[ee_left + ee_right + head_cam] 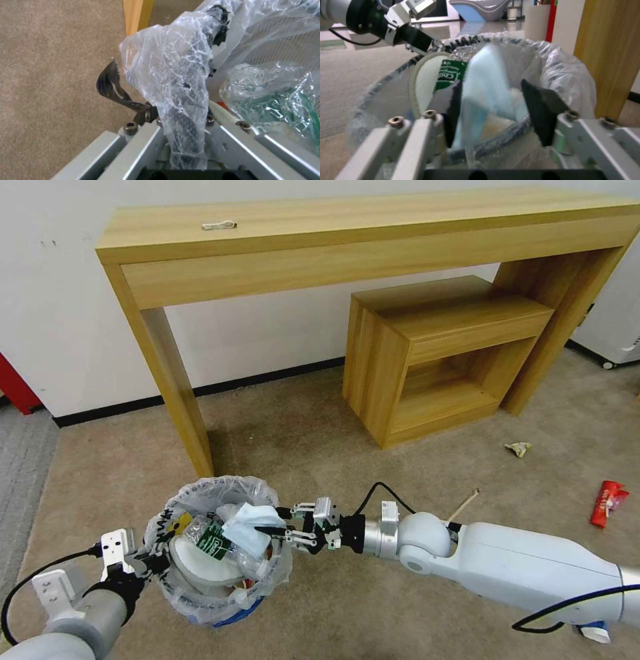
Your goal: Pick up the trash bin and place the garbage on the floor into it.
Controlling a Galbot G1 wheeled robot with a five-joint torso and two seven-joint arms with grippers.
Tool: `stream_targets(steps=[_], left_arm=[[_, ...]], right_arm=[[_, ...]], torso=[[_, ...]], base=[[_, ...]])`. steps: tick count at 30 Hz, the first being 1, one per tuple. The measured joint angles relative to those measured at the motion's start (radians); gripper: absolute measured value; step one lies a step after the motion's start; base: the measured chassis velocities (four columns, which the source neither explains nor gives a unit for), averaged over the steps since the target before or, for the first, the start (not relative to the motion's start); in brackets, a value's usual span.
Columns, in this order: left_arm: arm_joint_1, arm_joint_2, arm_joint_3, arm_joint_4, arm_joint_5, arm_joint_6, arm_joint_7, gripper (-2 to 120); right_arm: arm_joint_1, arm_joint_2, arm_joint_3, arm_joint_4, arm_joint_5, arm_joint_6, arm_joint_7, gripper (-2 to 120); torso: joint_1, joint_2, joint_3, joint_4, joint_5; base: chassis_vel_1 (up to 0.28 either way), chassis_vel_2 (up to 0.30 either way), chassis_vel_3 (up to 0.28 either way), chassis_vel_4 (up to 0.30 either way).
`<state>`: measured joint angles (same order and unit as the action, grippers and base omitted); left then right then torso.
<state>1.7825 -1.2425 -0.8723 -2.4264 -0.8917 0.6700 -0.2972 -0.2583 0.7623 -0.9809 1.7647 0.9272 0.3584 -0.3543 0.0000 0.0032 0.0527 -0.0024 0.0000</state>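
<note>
The left gripper (155, 563) is clenched on the rim of the trash bin (200, 607), at 9 o'clock above the floor (320, 447). The right gripper (280, 529), jaws spread and released, hangs at the bin's 3 o'clock rim beside a blue mask (252, 527).

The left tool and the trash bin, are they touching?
Touching. In the left wrist view the left tool is shut on the bagged rim of the trash bin, one finger outside, the other under the plastic.

Even, bright indoor light; soft shadow under the desk (373, 240). Head view bows at edges. The blue mask (486, 82) is motion-blurred.
</note>
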Motion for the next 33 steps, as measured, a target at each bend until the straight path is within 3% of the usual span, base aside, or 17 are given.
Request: stream_targets(steps=[5, 11, 15, 27, 29, 31, 33], left_arm=[[0.0, -0.005, 0.002, 0.0, 0.001, 0.0, 0.0, 1], [0.012, -0.013, 0.003, -0.002, 0.006, 0.0, 0.004, 1], [0.016, -0.015, 0.003, -0.003, 0.01, 0.0, 0.008, 1], [0.025, -0.028, -0.002, -0.002, 0.021, 0.0, 0.013, 1], [0.027, -0.029, -0.004, 0.002, 0.025, -0.002, 0.015, 1], [0.027, -0.029, -0.004, 0.002, 0.025, -0.002, 0.016, 1], [0.026, -0.025, -0.006, 0.005, 0.026, -0.003, 0.019, 1]], right_arm=[[-0.01, 0.004, 0.019, 0.001, 0.0, 0.0, 0.003, 65], [-0.042, 0.026, 0.072, 0.008, -0.001, -0.002, 0.046, 90], [-0.062, 0.038, 0.112, 0.013, 0.003, -0.003, 0.061, 99], [-0.161, 0.051, 0.25, 0.018, 0.006, 0.006, 0.09, 100], [-0.213, 0.051, 0.333, 0.02, 0.006, 0.005, 0.123, 100], [-0.224, 0.05, 0.352, 0.022, 0.006, 0.004, 0.132, 100], [-0.285, 0.04, 0.463, 0.024, 0.0, -0.013, 0.2, 100]], torso=[[0.0, 0.0, 0.0, 0.0, -0.0001], [0.0, 0.0, 0.0, 0.0, 0.0], [0.0, 0.0, 0.0, 0.0001, -0.0001], [0.0, 0.0, 0.0, 0.0001, 0.0], [0.0, 0.0, 0.0, 0.0001, 0.0], [0.0, 0.0, 0.0, 0.0001, 0.0], [0.0, 0.0, 0.0, 0.0, 0.0001]], base=[[0.0, 0.0, 0.0, 0.0], [0.0, 0.0, 0.0, 0.0], [0.0, 0.0, 0.0, 0.0], [0.0, 0.0, 0.0, 0.0], [0.0, 0.0, 0.0, 0.0], [0.0, 0.0, 0.0, 0.0], [0.0, 0.0, 0.0, 0.0]])
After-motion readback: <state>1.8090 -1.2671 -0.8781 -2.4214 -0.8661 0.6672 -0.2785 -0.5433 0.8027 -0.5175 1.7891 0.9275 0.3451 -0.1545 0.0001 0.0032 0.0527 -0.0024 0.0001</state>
